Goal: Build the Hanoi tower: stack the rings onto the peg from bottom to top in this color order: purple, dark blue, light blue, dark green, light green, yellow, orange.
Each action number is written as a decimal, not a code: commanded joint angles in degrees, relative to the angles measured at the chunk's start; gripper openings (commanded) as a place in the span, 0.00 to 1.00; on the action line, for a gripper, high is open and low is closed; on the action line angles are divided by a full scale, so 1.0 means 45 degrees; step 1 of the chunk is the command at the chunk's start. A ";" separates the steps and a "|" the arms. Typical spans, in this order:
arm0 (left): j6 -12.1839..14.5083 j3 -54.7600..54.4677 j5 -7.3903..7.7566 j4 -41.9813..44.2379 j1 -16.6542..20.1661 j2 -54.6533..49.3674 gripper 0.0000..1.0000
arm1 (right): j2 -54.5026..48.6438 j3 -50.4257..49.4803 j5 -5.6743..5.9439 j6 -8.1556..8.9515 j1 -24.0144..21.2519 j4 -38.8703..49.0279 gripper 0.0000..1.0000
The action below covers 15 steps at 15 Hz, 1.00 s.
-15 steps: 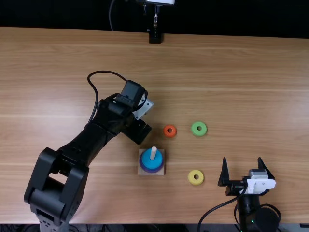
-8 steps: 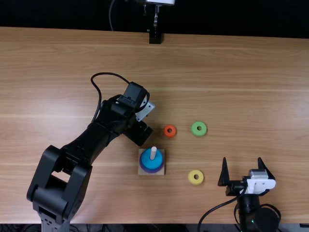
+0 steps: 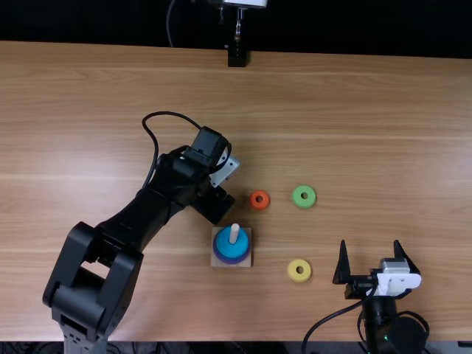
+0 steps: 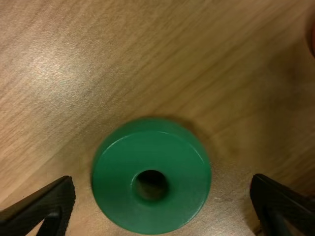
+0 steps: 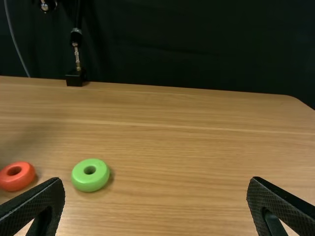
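On the wooden base (image 3: 216,260) the peg (image 3: 234,233) carries a light blue ring (image 3: 224,242) above a dark blue or purple edge (image 3: 233,261). Just beyond it is my left gripper (image 3: 214,203). In the left wrist view that gripper (image 4: 162,181) is open, the dark green ring (image 4: 118,172) lying flat between its spread fingers. Orange ring (image 3: 253,203), light green ring (image 3: 310,201) and yellow ring (image 3: 294,276) lie right of the base. My right gripper (image 3: 369,243) stands open at the near right; the right wrist view shows this gripper (image 5: 156,182) holding nothing.
A black stand (image 3: 237,57) is at the table's far edge. The left arm's links and a looped cable (image 3: 153,144) cover part of the left side. Another cable (image 3: 328,317) runs beside the right arm.
My left arm has shifted slightly to the right in the top view. The right arm, the loose rings in sight and the peg base have stayed put.
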 commanded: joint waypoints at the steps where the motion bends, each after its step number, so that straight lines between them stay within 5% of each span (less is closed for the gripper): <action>1: 0.0134 0.0344 -0.0028 0.0005 -0.0167 0.0428 0.40 | -0.0153 -0.0176 0.0117 0.0001 -0.0104 0.0000 1.00; 3: 0.0134 0.0324 -0.0052 0.0005 -0.0187 0.0428 0.06 | -0.0153 -0.0176 0.0117 0.0001 -0.0104 0.0000 1.00; 4: 0.0134 0.0324 -0.0052 0.0005 -0.0167 0.0428 0.00 | -0.0153 -0.0176 0.0117 0.0001 -0.0104 0.0000 1.00; 10: 0.0087 0.0949 -0.0052 -0.0347 -0.0147 0.0271 0.00 | -0.0153 -0.0176 0.0117 0.0001 -0.0104 0.0000 1.00; 15: -0.0124 0.2922 -0.0052 -0.4800 -0.0089 -0.1662 0.00 | -0.0153 -0.0176 0.0117 0.0001 -0.0104 0.0000 1.00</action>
